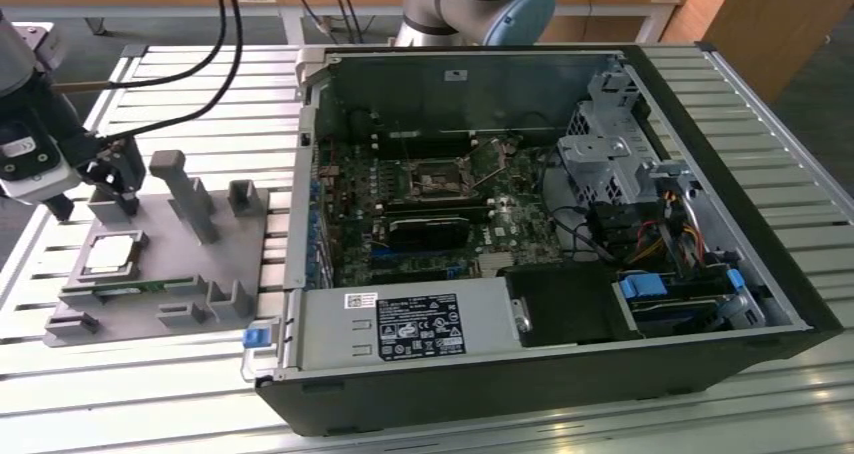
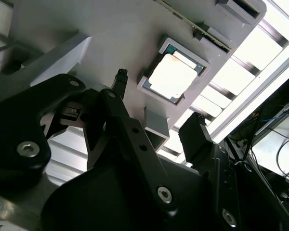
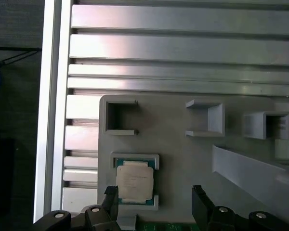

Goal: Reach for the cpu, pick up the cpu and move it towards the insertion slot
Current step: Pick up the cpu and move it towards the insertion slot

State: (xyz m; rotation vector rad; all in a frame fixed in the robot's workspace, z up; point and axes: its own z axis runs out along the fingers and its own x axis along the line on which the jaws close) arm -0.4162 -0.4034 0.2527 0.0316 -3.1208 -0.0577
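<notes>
- Slatted metal table carries a grey fixture; its square recess keeps the cpu flat, top up for gripping.
- Gripper hovers near it, fingers apart, apparently not touching.
- Insertion slot lies well apart, inside the open computer case.

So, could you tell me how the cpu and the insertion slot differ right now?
The cpu has a pale silvery top; the insertion slot has a shiny frame around a dark centre. The cpu lies on the grey fixture, the insertion slot inside the computer case. Both are square.
</notes>
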